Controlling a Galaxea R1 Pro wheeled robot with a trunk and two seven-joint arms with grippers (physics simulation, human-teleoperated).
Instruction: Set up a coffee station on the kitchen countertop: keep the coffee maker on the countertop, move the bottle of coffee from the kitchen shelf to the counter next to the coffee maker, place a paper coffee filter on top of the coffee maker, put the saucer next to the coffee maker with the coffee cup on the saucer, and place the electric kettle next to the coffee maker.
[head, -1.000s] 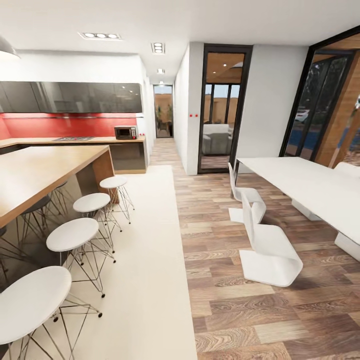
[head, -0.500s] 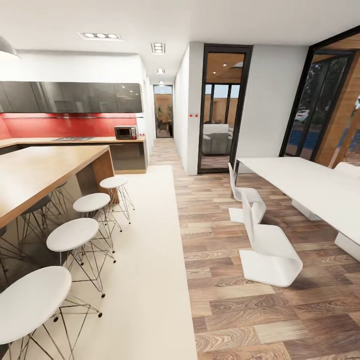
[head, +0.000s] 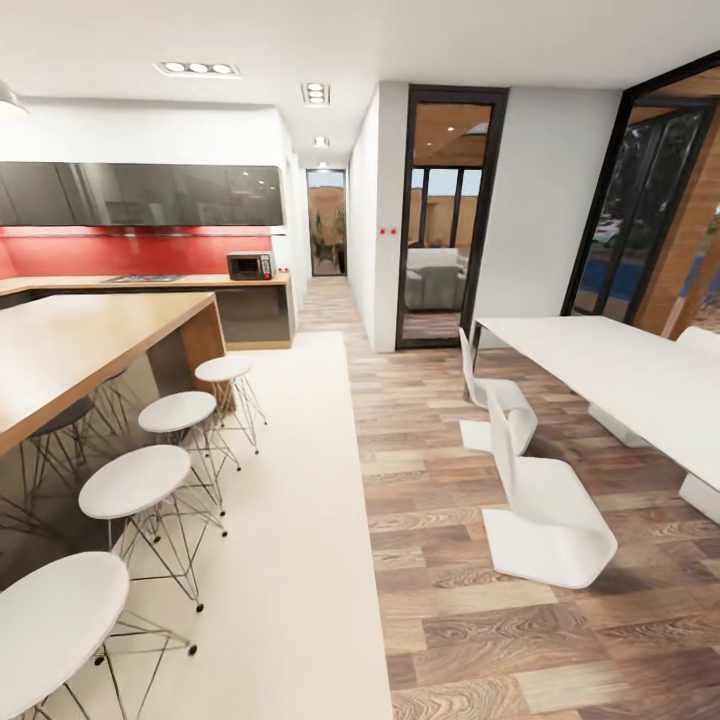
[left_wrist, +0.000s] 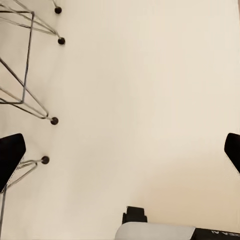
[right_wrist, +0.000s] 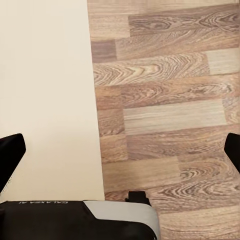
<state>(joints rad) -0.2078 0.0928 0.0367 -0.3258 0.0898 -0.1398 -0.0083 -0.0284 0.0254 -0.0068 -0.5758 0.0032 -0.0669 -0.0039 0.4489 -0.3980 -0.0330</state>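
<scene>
— Any writing to read here?

— Very little. In the right wrist view, a dark band on the robot's arm housing carries pale capital letters, shown upside down. They look like "GALAXEA AI", though the print is small and I would not swear to each letter.

— And near the left end effector?

— The same kind of dark band sits at the picture's edge, with only about five letters showing, cut off; possibly "XEA AI".

— The kitchen?

— The microwave on the far counter is too small and blurred for any brand or digits to be read.
</scene>
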